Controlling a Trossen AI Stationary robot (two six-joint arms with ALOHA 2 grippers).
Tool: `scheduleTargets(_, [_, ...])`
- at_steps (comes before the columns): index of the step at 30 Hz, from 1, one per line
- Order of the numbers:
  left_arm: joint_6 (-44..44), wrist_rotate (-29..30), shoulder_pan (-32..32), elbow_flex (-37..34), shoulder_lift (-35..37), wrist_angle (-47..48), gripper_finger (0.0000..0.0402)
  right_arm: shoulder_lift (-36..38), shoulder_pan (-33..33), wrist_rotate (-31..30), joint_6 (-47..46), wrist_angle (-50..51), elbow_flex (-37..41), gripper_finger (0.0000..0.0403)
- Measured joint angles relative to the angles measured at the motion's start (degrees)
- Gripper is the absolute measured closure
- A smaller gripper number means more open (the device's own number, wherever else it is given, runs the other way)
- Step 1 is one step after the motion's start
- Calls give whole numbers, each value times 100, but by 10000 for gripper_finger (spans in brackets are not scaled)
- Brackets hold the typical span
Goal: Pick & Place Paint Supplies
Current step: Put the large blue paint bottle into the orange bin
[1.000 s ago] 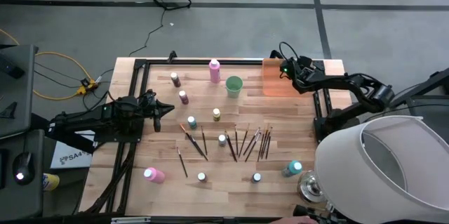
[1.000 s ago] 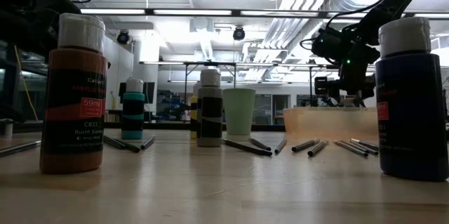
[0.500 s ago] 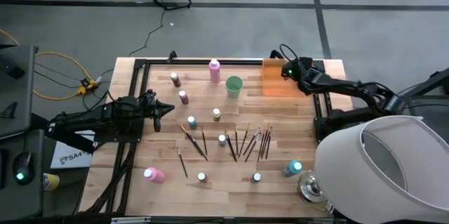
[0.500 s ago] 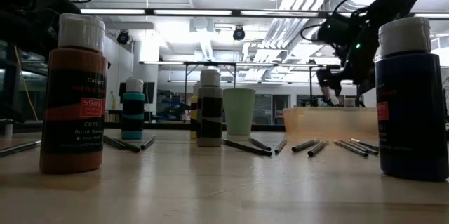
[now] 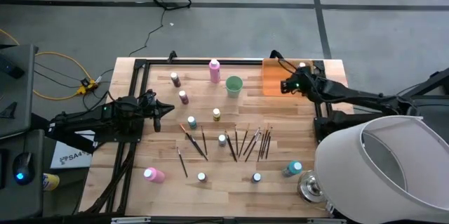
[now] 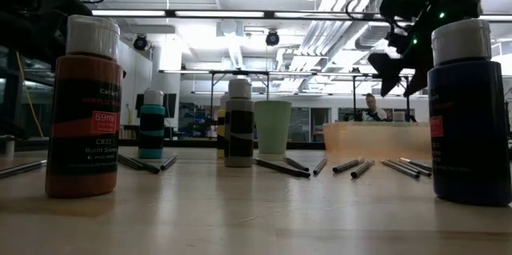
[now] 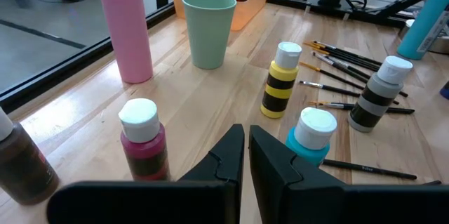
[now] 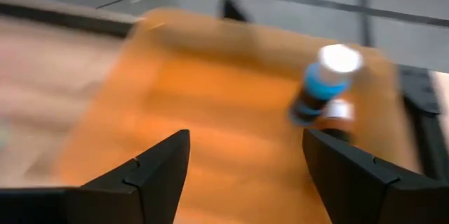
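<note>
Small bottles (image 5: 201,177): seven on table, two in tray (image 5: 272,87)
Pink bottles (image 5: 215,71): two
Teal bottle (image 5: 292,169): one
Left gripper (image 5: 170,108): jaws pressed together
Right gripper (image 5: 285,85): jaws spread, empty

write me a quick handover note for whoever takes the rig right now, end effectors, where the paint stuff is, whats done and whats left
Right end effector: open and empty, above the orange tray.
Left end effector: shut, holding nothing, waiting at the table's left side.
Done: one small blue-banded bottle and another small bottle are in the tray.
Left: everything else is on the table. Pink bottle by the green cup, second pink bottle standing at the front left, teal bottle front right, small bottles scattered across the middle, brushes in a loose spread at centre.
</note>
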State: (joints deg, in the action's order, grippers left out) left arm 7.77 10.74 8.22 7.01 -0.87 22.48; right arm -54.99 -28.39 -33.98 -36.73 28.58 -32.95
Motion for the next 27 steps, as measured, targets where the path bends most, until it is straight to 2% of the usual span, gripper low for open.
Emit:
scheduleTargets(8, [2, 0, -1, 0, 1, 0, 380, 154, 716, 1117, 893, -90, 0, 133])
scheduleTargets(16, [0, 0, -1, 0, 1, 0, 380, 154, 1456, 3108, 2468, -792, 0, 133])
scheduleTargets(19, [1, 0, 0, 0, 0, 0, 380, 134, 1747, 3743, 2768, -1098, 0, 133])
scheduleTargets(23, [0, 0, -1, 0, 1, 0, 380, -95, 2174, 3870, 2585, -1016, -253, 133])
scheduleTargets(27, [1, 0, 0, 0, -1, 0, 380, -411, 2482, 3845, 1769, -593, -773, 133])
